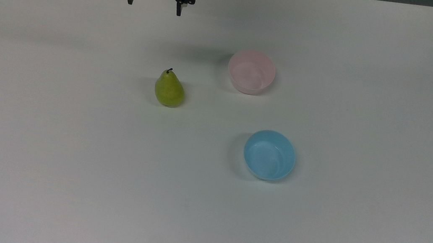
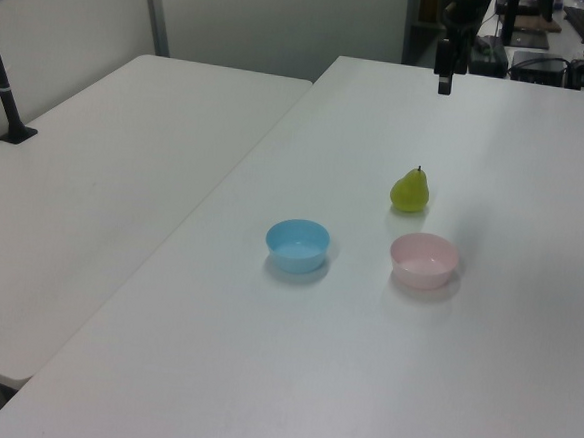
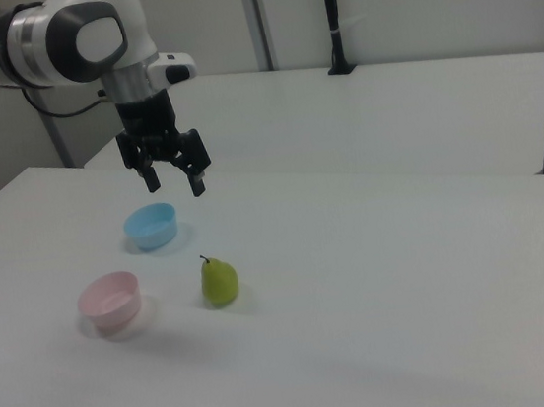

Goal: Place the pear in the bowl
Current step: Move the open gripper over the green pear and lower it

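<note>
The pear (image 1: 169,89) stood upright on the white bench (image 1: 67,160), stem up, just left of frame centre in the top view. The pale pink bowl (image 1: 251,71) sat near it to the upper right, apart from it, mouth up and empty. A light blue bowl (image 1: 269,155) lay lower right of centre, also empty and clear of both. The spacing left open bench around the pear, which probably suited a straight descent without brushing either bowl.

The gripper (image 1: 156,4) hung at the upper edge of the top view, left of centre, above the bench and well apart from the pear. In the right view the arm (image 3: 73,39) entered from the upper left with the wrist turned down, fingers pointing at the bench. The jaws were spread wide and held nothing.

Judgement: task not yet begun; the pear was untouched. The next move would likely call for travel over the pear, then descent with the jaws astride its body.
</note>
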`<state>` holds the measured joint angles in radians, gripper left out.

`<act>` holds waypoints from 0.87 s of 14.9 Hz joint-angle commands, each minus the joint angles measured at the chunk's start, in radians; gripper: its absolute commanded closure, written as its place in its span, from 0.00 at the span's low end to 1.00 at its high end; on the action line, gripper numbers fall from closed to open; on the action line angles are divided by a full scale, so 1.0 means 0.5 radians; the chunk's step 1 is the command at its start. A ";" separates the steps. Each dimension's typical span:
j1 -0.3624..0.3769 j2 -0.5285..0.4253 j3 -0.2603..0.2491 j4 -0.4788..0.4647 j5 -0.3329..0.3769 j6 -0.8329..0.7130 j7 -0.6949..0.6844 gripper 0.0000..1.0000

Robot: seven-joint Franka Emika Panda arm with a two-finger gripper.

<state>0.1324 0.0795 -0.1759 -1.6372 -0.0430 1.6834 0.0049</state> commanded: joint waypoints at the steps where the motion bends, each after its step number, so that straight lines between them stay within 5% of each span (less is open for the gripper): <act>1: 0.014 -0.033 -0.053 -0.021 -0.003 -0.029 0.015 0.00; 13: 0.127 0.098 -0.090 0.031 0.022 0.045 0.015 0.00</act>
<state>0.1460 0.0899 -0.1971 -1.6373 -0.0422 1.6834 0.0076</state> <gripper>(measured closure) 0.000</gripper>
